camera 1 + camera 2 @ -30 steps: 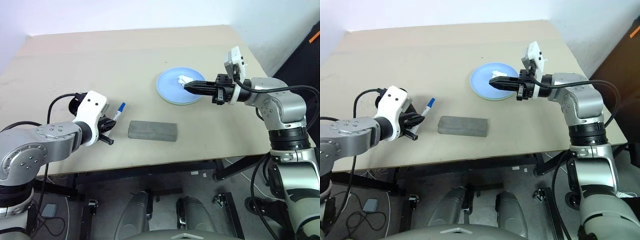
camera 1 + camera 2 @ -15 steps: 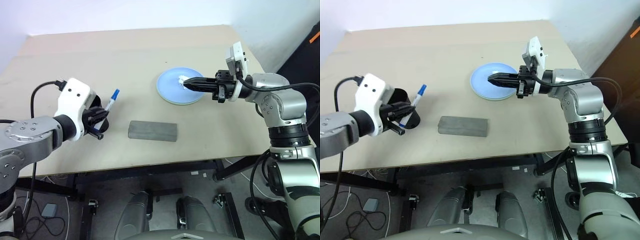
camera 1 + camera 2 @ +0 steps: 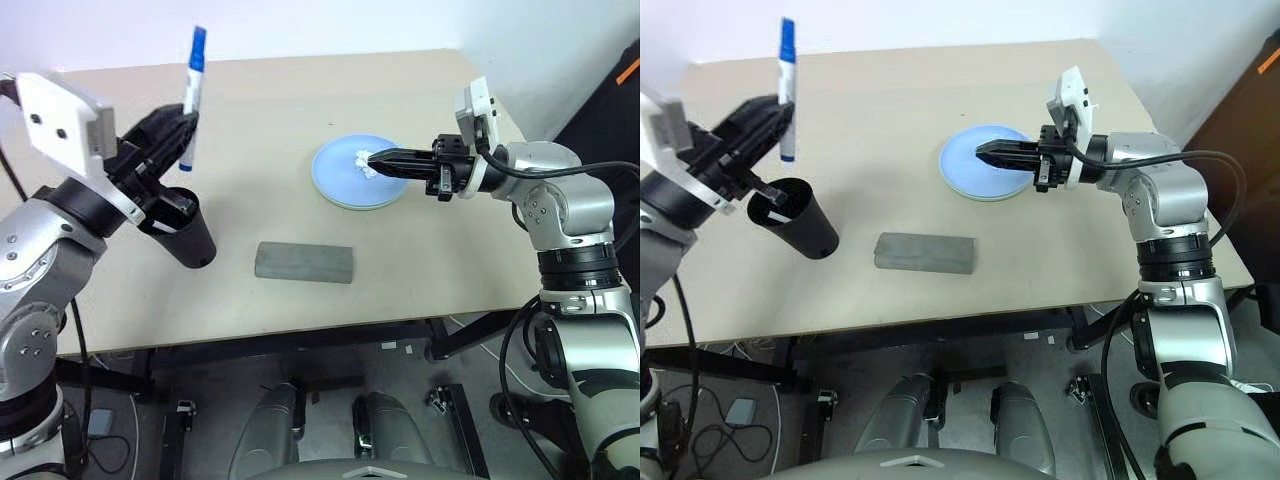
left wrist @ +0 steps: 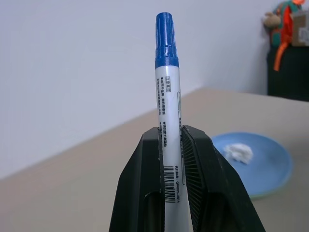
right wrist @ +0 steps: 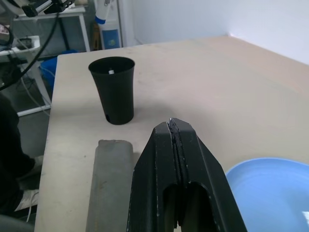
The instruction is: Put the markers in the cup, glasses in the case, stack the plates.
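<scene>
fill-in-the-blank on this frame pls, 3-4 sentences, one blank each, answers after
1. The left gripper is shut on a marker with a ____ cap.
2. The black cup stands upright on the table, to the robot's ____ of the grey case.
3. The right gripper is ____ and holds nothing.
4. A crumpled white tissue lies on the ____ plate.

Missing words: blue; left; shut; light blue
</scene>
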Controlling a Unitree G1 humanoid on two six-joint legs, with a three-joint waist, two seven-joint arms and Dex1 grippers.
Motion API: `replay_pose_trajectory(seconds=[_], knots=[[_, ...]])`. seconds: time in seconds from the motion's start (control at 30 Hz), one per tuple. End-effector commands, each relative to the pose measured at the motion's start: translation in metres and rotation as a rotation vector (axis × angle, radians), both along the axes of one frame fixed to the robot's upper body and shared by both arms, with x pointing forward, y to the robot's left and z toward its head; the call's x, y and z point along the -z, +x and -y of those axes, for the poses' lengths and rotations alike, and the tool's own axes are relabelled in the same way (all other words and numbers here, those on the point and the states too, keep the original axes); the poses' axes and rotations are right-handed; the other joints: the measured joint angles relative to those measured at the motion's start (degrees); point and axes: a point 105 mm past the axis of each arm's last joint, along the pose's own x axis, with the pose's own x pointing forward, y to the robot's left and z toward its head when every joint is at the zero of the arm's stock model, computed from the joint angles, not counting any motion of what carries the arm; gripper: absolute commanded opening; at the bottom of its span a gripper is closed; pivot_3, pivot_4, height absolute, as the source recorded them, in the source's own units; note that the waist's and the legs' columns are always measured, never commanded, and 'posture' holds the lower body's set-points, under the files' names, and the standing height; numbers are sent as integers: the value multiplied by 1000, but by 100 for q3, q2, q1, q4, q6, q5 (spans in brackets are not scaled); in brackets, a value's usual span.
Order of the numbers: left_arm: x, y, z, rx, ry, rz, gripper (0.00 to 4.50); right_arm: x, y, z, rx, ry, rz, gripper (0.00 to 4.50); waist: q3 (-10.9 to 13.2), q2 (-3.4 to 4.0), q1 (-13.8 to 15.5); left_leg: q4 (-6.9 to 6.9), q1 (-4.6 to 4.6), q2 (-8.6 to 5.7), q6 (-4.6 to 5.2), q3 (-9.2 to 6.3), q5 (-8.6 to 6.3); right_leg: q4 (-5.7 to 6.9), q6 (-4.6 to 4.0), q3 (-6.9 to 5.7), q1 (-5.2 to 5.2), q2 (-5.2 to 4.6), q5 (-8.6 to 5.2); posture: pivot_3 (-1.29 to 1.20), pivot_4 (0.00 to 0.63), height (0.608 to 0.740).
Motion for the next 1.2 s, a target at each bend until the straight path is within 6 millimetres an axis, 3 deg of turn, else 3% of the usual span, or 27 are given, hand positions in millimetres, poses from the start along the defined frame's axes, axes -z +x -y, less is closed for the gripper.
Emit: replay_pose_trajectory(seconds=[0.03, 0.43, 0.93, 0.97, 1.2], knots=[[-6, -5, -12, -60, -1, 116, 258, -18, -6, 3, -4, 30, 74, 0, 0, 0, -4, 0, 1, 1, 1, 1, -1, 0, 1, 1, 0, 0, 0, 0, 150, 712], [30, -2, -35, -126, -35, 88, 258, -14, -7, 4, 14, 23, 90, 0, 0, 0, -3, 8, 0, 4, 12, 10, -7, 0, 9, 7, 0, 0, 5, 0, 150, 712], [46, -11, -48, -134, -115, 55, 258, -13, -3, 2, 17, 19, 97, 0, 0, 0, -14, 8, 1, 7, 17, 20, -11, 0, 10, 14, -4, -1, 6, 0, 150, 712], [47, -11, -49, -137, -115, 52, 971, -13, -3, 2, 17, 20, 97, 0, 0, 0, -14, 8, 1, 7, 17, 21, -11, -1, 10, 14, -4, -1, 5, 0, 150, 712], [49, -13, -50, -149, -98, 49, 3368, -13, -2, 1, 18, 15, 102, 0, 0, 0, -15, 8, 1, 9, 19, 24, -12, -1, 10, 16, -5, -1, 6, 0, 150, 712]])
